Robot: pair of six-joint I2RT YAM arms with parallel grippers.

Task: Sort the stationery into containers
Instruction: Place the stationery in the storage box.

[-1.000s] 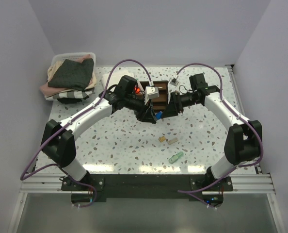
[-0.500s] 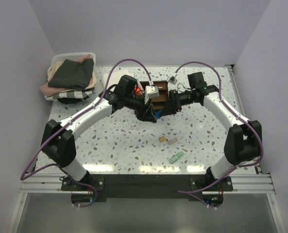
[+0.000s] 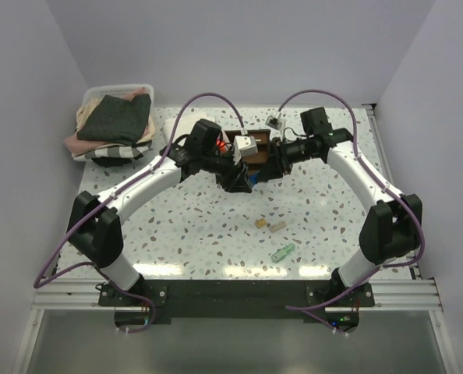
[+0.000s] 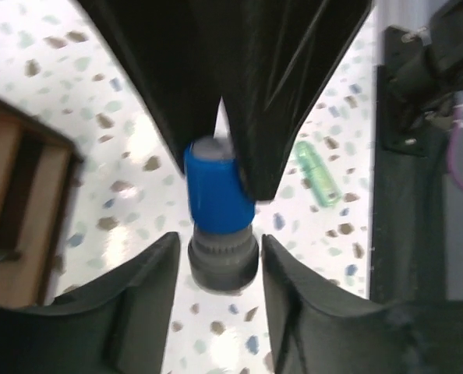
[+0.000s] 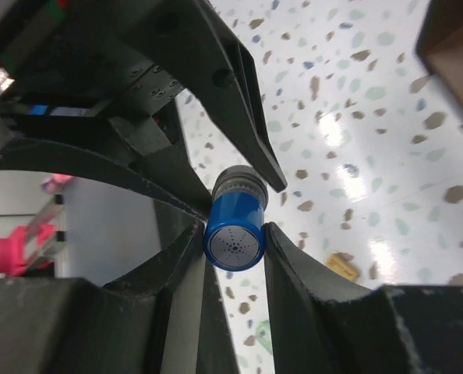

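1. Stubby, with grey ends, one dotted with small holes: the blue cylinder (image 5: pixel 234 234) hangs in the air over the speckled white tabletop (image 3: pixel 192 226). From overhead it sits just beside the front of the dark brown wooden desk organiser (image 3: pixel 259 149), at that box's 6 o'clock.
2. Its long axis runs roughly from 9 to 3 o'clock in the overhead view, along the line between the two wrists. The dotted end points to 3 o'clock, and the right wrist camera sees it end-on.
3. The right gripper (image 5: pixel 233 231) comes in from 3 o'clock. Its fingers stand narrow, with a pad pressed on each side of the cylinder, so it holds it.
4. The left gripper (image 4: pixel 218 238) comes in from 9 o'clock and flanks the other grey end closely. The blurred left wrist view shows gaps between its fingers and that grey end, so it does not grip.
5. Both arms are equally near the cylinder. From the cylinder the organiser lies at 12 o'clock, so I judge that the coming move is a short carry that way, with the cylinder tipped upright over a compartment.
6. Further out, small tan bits (image 3: pixel 259 223) and a pale green bit (image 3: pixel 283 252) lie on the tabletop at 5 to 6 o'clock, well apart from both grippers.
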